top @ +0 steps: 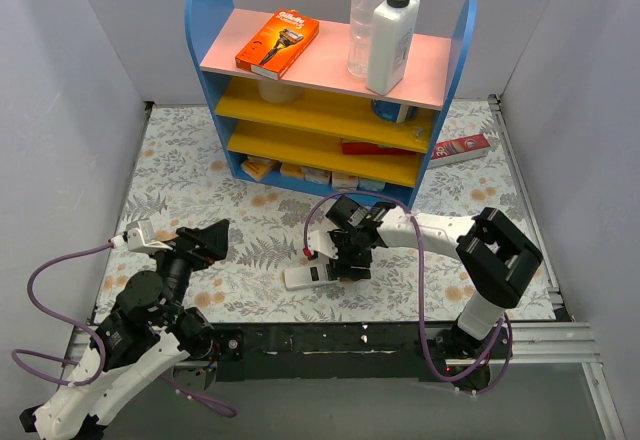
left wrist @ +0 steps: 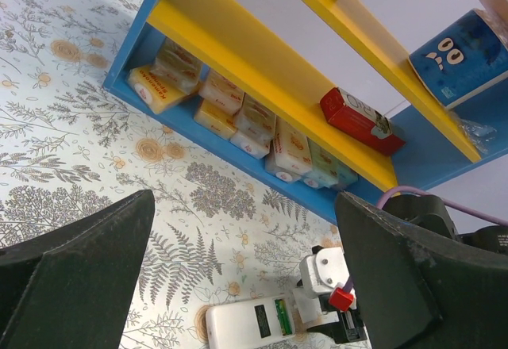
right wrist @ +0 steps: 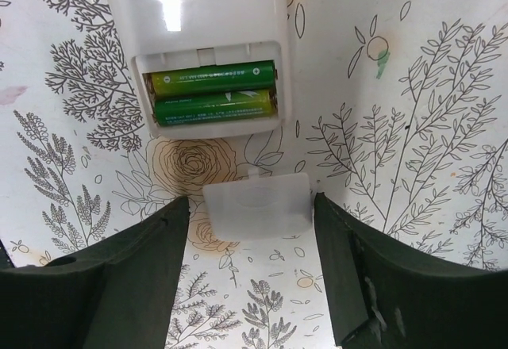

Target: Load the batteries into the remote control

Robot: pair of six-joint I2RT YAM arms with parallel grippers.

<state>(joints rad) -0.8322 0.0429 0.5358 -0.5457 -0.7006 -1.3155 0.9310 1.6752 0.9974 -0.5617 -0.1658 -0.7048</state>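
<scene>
Lying back-up on the flowered counter (top: 200,160), just ahead of the arm bases and about at the centre, the remote control (top: 312,276) has its battery bay open, and both green batteries (right wrist: 214,103) sit side by side inside, so loading looks done and only the lid seems left to fit. That loose white cover (right wrist: 255,205) lies flat on the counter just beyond the bay end of the remote, apart from it. The right pincer (top: 350,260) straddles the cover with its dark fingers (right wrist: 143,270) on either side: one looks at the edge, the other shows a sliver of gap, so I read it as released rather than grasping. The left pincer (top: 205,240) hangs spread wide and empty over the counter, well apart on the left. The remote is probably light, stiff and slick, likely to skate if pushed from one end, so it is best pinched across its long sides, clear of the bay. The cover is thin and lies flat, hard to get under, so its side edges are the place to hold. The cells are smooth and round and would roll if tipped out. Behind stands a blue shelf unit (top: 215,60) with an orange carton (top: 277,43) and bottles (top: 368,20) on top, and a red-and-white carton (top: 460,147) lies beside it, none near. Only the purple cable (top: 420,260) looping over the right arm could snag
</scene>
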